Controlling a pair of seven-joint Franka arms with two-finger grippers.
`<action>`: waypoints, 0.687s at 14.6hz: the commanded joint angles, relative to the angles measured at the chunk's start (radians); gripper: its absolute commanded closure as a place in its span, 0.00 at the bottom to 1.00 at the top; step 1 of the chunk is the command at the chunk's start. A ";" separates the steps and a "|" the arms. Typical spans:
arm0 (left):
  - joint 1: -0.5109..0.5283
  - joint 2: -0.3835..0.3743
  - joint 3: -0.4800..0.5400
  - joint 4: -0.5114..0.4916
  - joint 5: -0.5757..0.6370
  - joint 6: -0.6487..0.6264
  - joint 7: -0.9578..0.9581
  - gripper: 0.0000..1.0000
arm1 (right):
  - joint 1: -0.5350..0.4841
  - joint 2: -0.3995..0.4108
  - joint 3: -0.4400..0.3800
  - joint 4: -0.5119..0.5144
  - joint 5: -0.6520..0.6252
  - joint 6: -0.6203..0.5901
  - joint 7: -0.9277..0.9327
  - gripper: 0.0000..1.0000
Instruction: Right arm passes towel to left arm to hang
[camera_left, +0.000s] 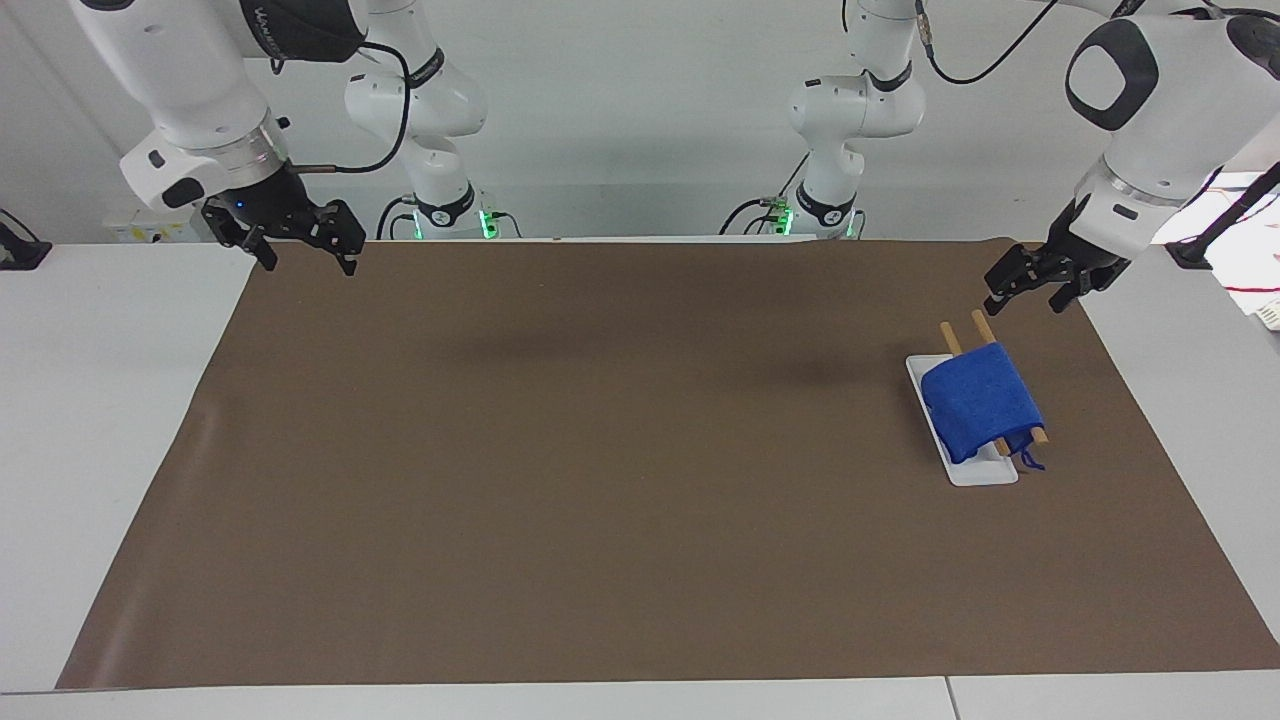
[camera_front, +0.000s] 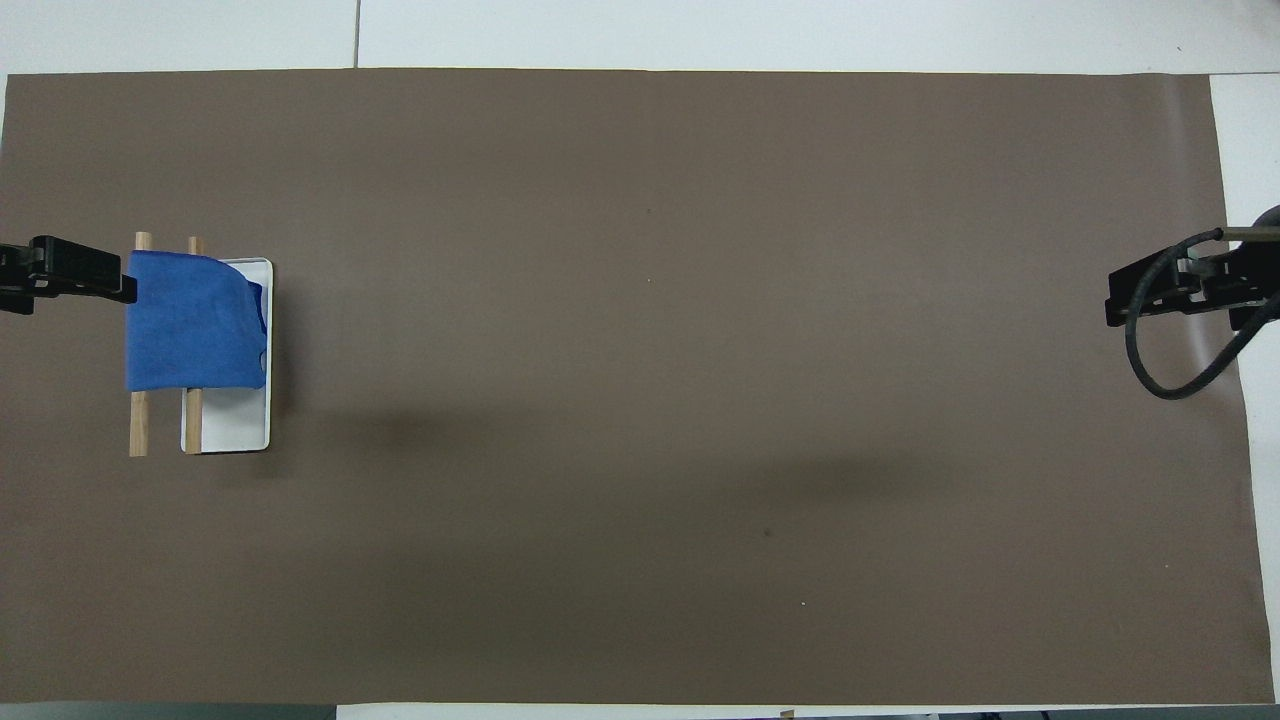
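Observation:
The blue towel (camera_left: 975, 400) (camera_front: 190, 320) hangs over two wooden rods (camera_left: 982, 325) (camera_front: 139, 425) above a white tray (camera_left: 985, 472) (camera_front: 235, 425), toward the left arm's end of the table. Its loop string (camera_left: 1030, 462) dangles at the corner farthest from the robots. My left gripper (camera_left: 1022, 298) (camera_front: 100, 280) hovers open and empty above the mat, high beside the towel's outer side, clear of the towel. My right gripper (camera_left: 308, 258) (camera_front: 1150, 290) waits open and empty over the middle of the mat's edge at the right arm's end.
A brown mat (camera_left: 600, 450) (camera_front: 650, 400) covers most of the white table (camera_left: 110, 400). Black cables trail from both arms, and a looped one hangs at the right wrist (camera_front: 1170, 375).

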 joint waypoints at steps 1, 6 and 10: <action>0.002 0.031 0.007 0.045 0.005 -0.037 0.051 0.00 | -0.008 -0.021 0.006 -0.025 -0.009 0.003 -0.022 0.00; 0.022 0.028 -0.004 0.036 0.030 -0.030 0.063 0.00 | -0.005 -0.021 0.006 -0.025 -0.009 0.003 -0.019 0.00; 0.016 0.025 -0.037 0.027 0.042 0.048 0.082 0.00 | -0.009 -0.023 0.006 -0.030 -0.007 0.004 -0.021 0.00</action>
